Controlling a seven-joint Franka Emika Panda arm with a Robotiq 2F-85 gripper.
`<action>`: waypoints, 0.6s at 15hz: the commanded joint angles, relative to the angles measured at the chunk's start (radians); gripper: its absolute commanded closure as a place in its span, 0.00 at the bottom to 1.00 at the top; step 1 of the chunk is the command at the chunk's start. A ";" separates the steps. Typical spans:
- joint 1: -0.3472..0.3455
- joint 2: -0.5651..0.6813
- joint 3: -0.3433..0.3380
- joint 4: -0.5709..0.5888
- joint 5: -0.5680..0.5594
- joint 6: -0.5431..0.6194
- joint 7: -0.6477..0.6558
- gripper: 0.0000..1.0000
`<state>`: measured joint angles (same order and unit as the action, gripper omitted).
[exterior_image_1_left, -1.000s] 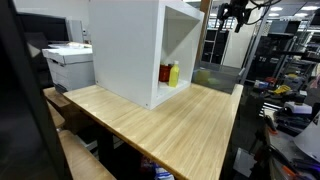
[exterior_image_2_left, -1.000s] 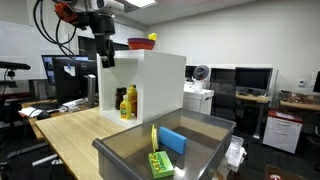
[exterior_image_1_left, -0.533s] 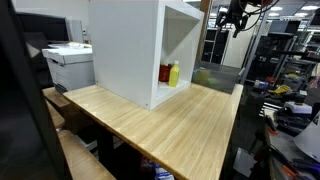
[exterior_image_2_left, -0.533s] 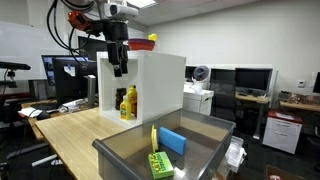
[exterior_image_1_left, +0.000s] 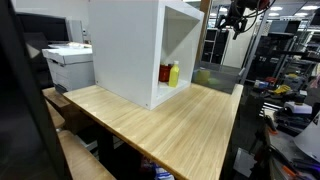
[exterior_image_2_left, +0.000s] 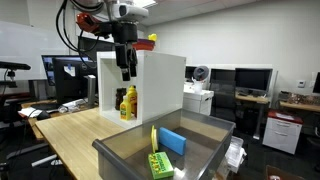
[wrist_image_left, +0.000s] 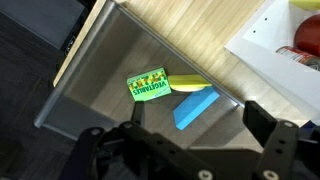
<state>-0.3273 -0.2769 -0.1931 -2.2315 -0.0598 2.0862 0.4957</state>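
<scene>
box (wrist_image_left: 150, 86) and sponge (wrist_image_left: 196, 107) lie touching in the bin (wrist_image_left: 100, 80), near the cabinet (exterior_image_2_left: 165, 80).

bin (exterior_image_2_left: 108, 150): one
green box (wrist_image_left: 150, 86): one, in bin
blue block (wrist_image_left: 195, 108): one, in bin
yellow piece (wrist_image_left: 186, 82): one, in bin
cabinet (exterior_image_2_left: 162, 80): one
bottles (exterior_image_1_left: 174, 73): three, one red, two yellow
bowl (exterior_image_2_left: 139, 44): one, red
bench (exterior_image_1_left: 180, 122): one

Gripper (exterior_image_2_left: 127, 73) is showing black all over. Bin (wrist_image_left: 90, 80) is showing translucent grey. Box (wrist_image_left: 150, 87) in it is showing green with dark lettering. Block (wrist_image_left: 196, 108) is showing plain blue, and the strip (wrist_image_left: 188, 83) by it is showing yellow. Tabletop (exterior_image_1_left: 180, 125) is showing pale wood with plank grain. Cabinet (exterior_image_1_left: 125, 50) is showing plain white. Bottles inside are showing yellow (exterior_image_1_left: 174, 73) and red (exterior_image_1_left: 165, 73). Bowl (exterior_image_2_left: 138, 44) on top is showing red, with the item (exterior_image_2_left: 151, 38) in it yellow.
</scene>
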 joint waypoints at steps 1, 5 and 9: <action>-0.002 0.054 -0.005 0.018 -0.015 0.049 0.013 0.00; 0.006 0.109 -0.009 0.023 -0.006 0.100 0.020 0.00; 0.011 0.143 -0.013 0.027 -0.007 0.131 0.030 0.00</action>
<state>-0.3225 -0.1699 -0.2012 -2.2234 -0.0598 2.1867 0.4958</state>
